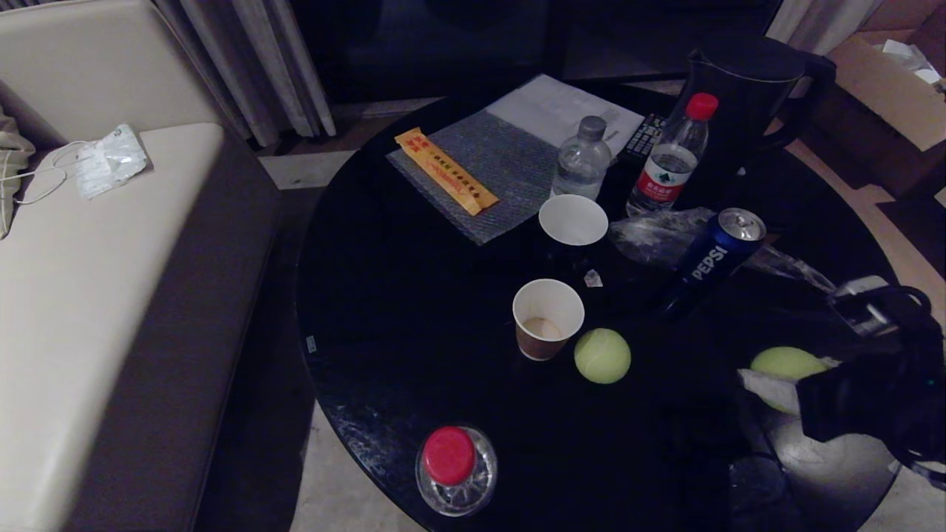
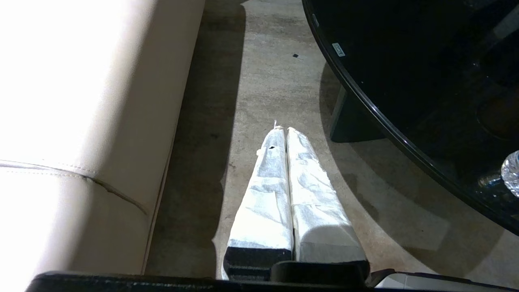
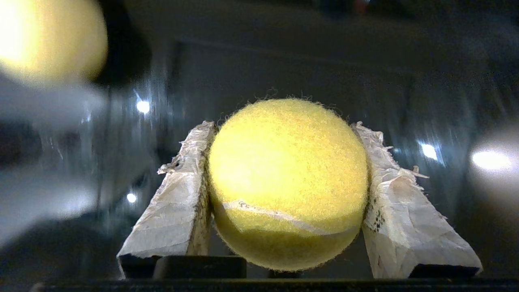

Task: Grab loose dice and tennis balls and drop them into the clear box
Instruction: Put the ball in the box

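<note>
My right gripper (image 1: pixel 782 378) is at the right side of the round black table (image 1: pixel 414 310), shut on a fuzzy yellow-green tennis ball (image 1: pixel 787 362). Seen from the right wrist, that ball (image 3: pixel 288 182) fills the gap between the two paper-wrapped fingers (image 3: pixel 178 202), pressed on both sides. A second tennis ball (image 1: pixel 602 355) lies loose near the table's middle, beside a paper cup; it shows blurred in the right wrist view (image 3: pixel 48 36). The left gripper (image 2: pixel 280 130) hangs shut and empty over the floor between sofa and table. The dice and the clear box are out of view.
Two paper cups (image 1: pixel 548 318) (image 1: pixel 573 219), a tilted Pepsi can (image 1: pixel 713 255), two water bottles (image 1: pixel 669 159) (image 1: pixel 582 159), crumpled plastic film (image 1: pixel 654 233), a kettle (image 1: pixel 746 89) and a remote crowd the far half. A red-capped bottle (image 1: pixel 454 469) stands at the front edge. A sofa (image 1: pixel 89 295) is left.
</note>
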`<state>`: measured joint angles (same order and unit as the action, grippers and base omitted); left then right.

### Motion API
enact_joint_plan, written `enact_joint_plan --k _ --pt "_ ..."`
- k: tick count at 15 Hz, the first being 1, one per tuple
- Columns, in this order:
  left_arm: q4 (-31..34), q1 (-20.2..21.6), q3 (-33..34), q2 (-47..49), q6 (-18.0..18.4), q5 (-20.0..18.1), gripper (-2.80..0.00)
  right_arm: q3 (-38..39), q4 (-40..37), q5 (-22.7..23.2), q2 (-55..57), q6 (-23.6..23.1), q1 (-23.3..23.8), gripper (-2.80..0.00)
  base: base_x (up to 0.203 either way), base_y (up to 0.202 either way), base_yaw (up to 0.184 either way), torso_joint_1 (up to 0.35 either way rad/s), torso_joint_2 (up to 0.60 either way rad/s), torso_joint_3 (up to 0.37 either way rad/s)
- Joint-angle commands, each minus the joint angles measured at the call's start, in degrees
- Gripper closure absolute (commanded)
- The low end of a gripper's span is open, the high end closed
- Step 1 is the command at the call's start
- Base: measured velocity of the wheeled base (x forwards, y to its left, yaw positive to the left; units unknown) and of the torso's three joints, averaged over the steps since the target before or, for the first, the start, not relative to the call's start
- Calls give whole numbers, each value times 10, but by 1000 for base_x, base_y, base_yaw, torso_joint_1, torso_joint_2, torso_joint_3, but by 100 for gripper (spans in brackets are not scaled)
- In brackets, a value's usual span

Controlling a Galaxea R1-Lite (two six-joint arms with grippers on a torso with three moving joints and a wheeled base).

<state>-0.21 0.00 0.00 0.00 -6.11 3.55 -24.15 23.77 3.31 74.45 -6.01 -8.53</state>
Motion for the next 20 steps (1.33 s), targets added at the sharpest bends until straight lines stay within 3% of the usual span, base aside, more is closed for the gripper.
enact_joint_plan --k 1,6,11,15,20 --pt "0 0 1 1 0 1 0 52 -68 -16 -159 0 9 0 0 0 0 0 0 0" --pt "0 0 1 1 0 1 0 130 -239 -22 -423 8 50 0 0 0 0 0 0 0" --pt "0 0 1 1 0 1 0 152 -386 -24 -618 68 63 0 0 0 0 0 0 0" --pt "-1 0 1 1 0 1 0 167 -404 -26 -738 91 78 0 0 0 0 0 0 0" --pt "-1 0 1 1 0 1 0 200 -341 -39 -744 99 79 0 0 0 0 0 0 0"
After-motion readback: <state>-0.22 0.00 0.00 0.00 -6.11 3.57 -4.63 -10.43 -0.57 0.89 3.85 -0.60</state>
